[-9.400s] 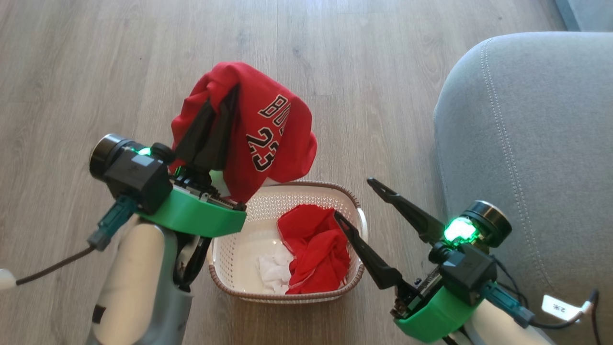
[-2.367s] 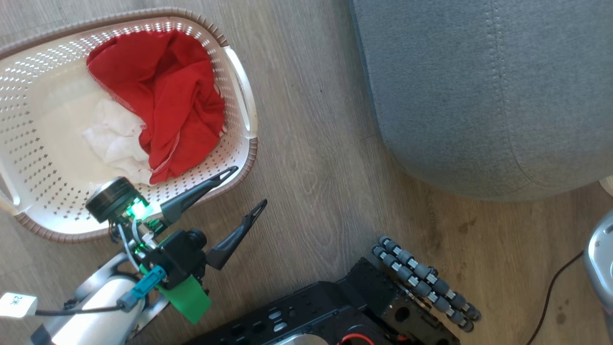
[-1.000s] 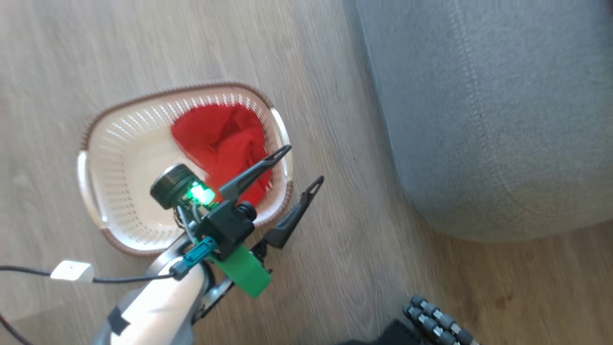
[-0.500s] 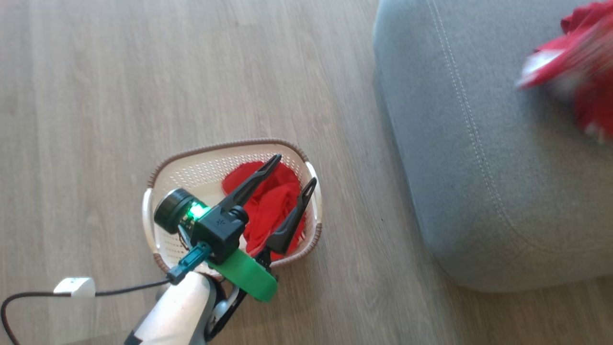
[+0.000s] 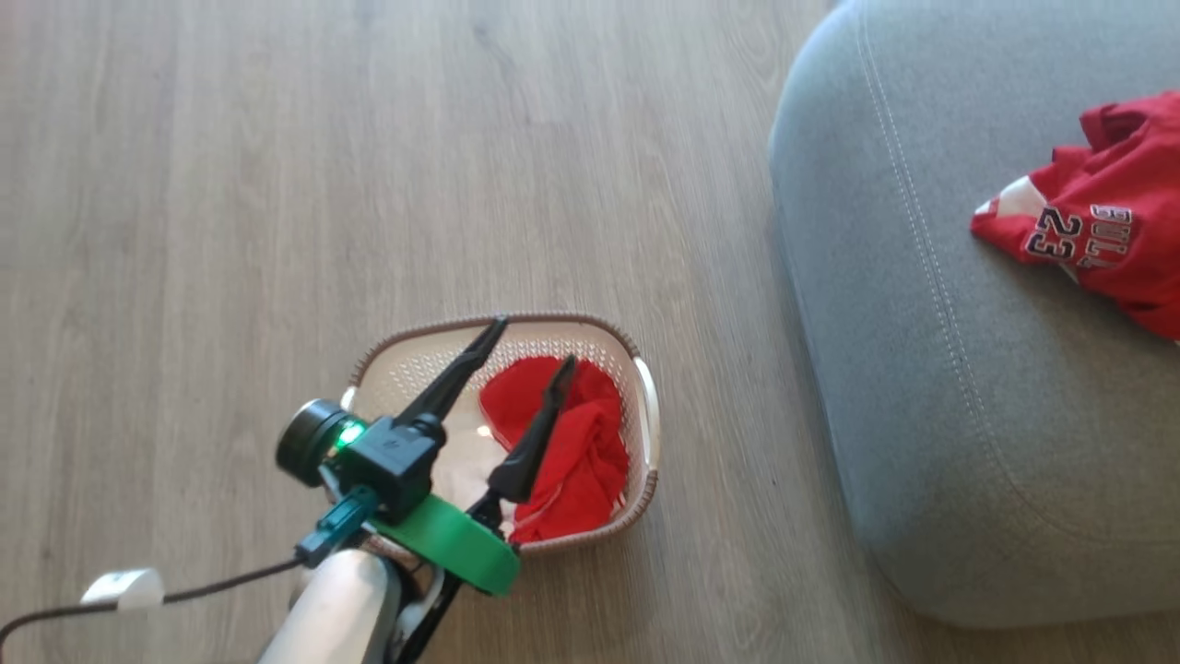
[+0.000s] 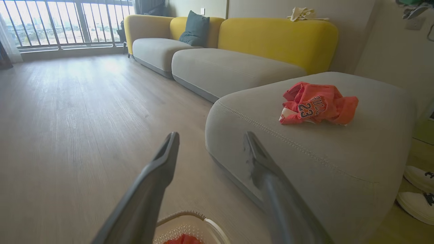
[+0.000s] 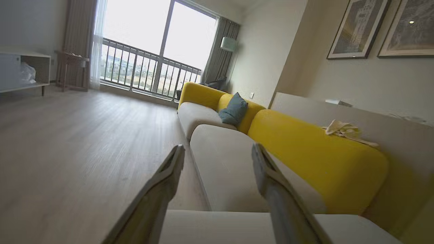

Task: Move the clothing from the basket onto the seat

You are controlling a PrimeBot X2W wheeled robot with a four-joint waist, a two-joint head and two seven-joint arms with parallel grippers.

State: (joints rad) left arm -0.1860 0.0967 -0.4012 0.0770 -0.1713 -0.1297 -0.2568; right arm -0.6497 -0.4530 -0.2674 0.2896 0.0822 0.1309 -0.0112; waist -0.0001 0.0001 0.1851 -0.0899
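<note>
The cream basket (image 5: 645, 415) stands on the wood floor, left of the grey seat (image 5: 940, 397). Inside it lies a crumpled red garment (image 5: 581, 461). My left gripper (image 5: 535, 342) hovers open above the basket with nothing between its fingers, one finger over the garment. The left wrist view has this gripper (image 6: 211, 135) open above the basket rim (image 6: 190, 215) and a bit of the red garment (image 6: 183, 240). A red "23" jersey (image 5: 1097, 240) lies bunched on the seat (image 6: 305, 159), also seen as the jersey (image 6: 317, 105) from the wrist. My right gripper (image 7: 217, 147) is open and empty.
A long sofa with a yellow back (image 6: 278, 37) and grey cushions stands beyond the seat, with a teal pillow (image 6: 196, 28). White shoes (image 6: 418, 179) lie on the floor right of the seat. A cable with a white tag (image 5: 120, 586) trails from my left arm.
The head camera has swung, bringing the jersey on the seat into sharp view. My open left gripper has shifted from the basket's right rim to over its inside.
</note>
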